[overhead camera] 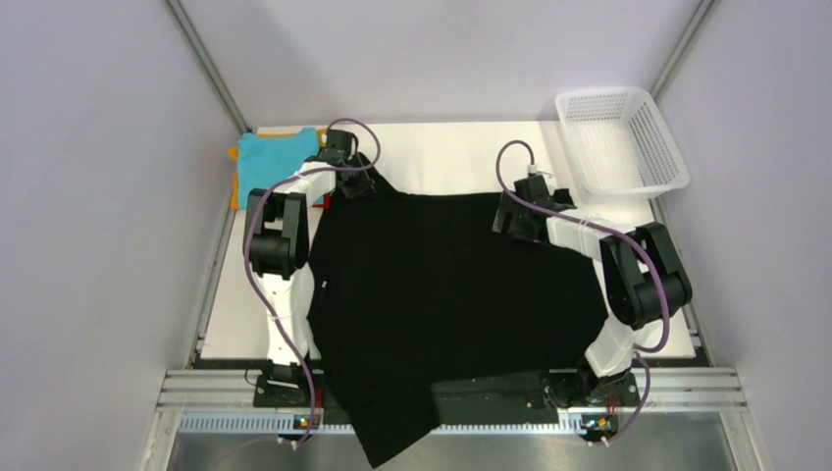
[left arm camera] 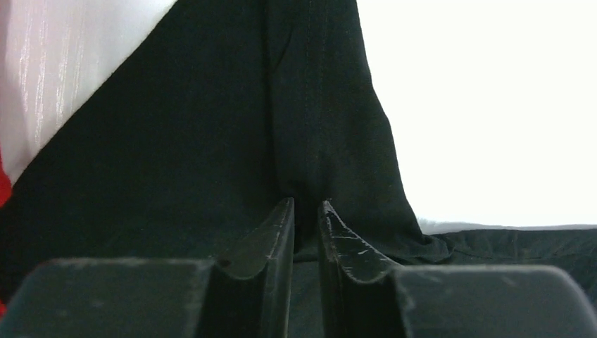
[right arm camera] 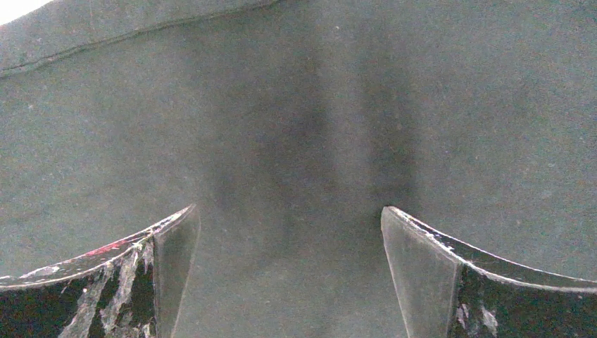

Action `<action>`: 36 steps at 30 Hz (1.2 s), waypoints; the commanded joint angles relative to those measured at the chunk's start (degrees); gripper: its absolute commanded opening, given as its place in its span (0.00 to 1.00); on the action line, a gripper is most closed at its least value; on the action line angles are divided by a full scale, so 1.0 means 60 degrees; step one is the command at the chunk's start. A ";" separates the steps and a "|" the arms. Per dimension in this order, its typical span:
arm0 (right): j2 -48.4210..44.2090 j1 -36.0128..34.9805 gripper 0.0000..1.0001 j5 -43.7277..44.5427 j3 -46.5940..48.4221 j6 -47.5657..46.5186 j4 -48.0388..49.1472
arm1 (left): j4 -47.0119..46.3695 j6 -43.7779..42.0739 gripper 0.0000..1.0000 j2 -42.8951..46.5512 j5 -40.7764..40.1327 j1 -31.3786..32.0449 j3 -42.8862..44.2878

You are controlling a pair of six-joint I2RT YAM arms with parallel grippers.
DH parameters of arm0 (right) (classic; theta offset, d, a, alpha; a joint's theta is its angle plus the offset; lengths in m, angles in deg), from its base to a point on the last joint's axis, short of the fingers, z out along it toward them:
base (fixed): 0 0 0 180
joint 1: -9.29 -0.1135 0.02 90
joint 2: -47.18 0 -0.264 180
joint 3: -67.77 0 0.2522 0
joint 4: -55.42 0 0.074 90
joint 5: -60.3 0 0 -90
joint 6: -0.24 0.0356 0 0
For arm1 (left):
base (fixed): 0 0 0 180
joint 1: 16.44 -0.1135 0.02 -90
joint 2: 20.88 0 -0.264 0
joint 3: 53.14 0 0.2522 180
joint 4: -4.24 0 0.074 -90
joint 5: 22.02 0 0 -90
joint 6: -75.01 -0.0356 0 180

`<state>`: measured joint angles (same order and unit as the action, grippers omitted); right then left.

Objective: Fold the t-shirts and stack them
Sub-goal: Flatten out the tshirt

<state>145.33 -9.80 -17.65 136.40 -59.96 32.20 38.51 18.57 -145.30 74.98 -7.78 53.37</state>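
Black t-shirt [overhead camera: 442, 285] covers most of the table [overhead camera: 442, 157] in front of you, spread open and unfolded. One part droops off the near edge past the arm bases, so no fold is made yet as far as you can see.

At its far-left corner, your left gripper [left arm camera: 304, 208] has its fingers drawn almost together on a raised ridge of the black cloth, which looks like a pinch on the shirt's edge. At the far-right edge, your right gripper [right arm camera: 290, 218] is spread wide just over flat black fabric, holding nothing.

Behind the left gripper, at the far-left corner of the table, sits a folded teal shirt [overhead camera: 275, 157] on top of an orange-yellow shirt [overhead camera: 235, 182]. I judge those finished, leaving the black one to fold and add. The white basket [overhead camera: 603, 95] stands at the far right.

Hard to read: a sliver of red [left arm camera: 3, 183] beside the left gripper is too cut off to identify. You cannot tell whether the right fingertips touch the cloth.
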 commanded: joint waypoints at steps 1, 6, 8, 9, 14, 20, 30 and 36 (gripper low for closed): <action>0.0542 -0.0040 0.98 0.0032 0.0022 0.0143 -0.0364 | -0.0344 0.0212 0.19 -0.0076 0.0317 -0.0038 0.0384; 0.0626 -0.0033 0.98 0.0103 0.0073 0.0138 -0.0399 | -0.0559 0.0323 0.00 0.0086 0.0639 -0.0038 0.0435; 0.0657 -0.0036 0.98 0.0122 0.0124 0.0134 -0.0429 | -0.0689 0.0462 0.00 0.0132 0.0852 -0.0038 0.0446; 0.0679 -0.0035 0.98 0.0142 0.0151 0.0140 -0.0466 | -0.0717 0.0545 0.00 0.0147 0.0938 -0.0038 0.0468; 0.0707 -0.0030 0.98 0.0161 0.0235 0.0134 -0.0501 | -0.0749 0.1114 0.00 -0.0077 0.1012 -0.0023 0.0962; 0.0755 -0.0031 0.98 0.0240 0.0339 0.0140 -0.0598 | -0.0834 0.1780 0.00 -0.1232 0.1414 0.0107 0.2551; 0.0686 -0.0040 0.98 0.0307 0.0478 0.0143 -0.0771 | -0.0617 0.0562 0.33 -0.3520 0.1625 0.0916 0.6696; 0.0484 -0.0034 0.99 0.0377 0.0422 0.0074 -0.0832 | -0.0380 -0.0839 0.99 -0.2246 0.1264 0.1163 0.6077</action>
<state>147.37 -9.82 -15.81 139.03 -59.96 30.96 36.22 20.21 -167.26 83.57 -1.22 90.44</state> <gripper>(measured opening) 0.984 0.957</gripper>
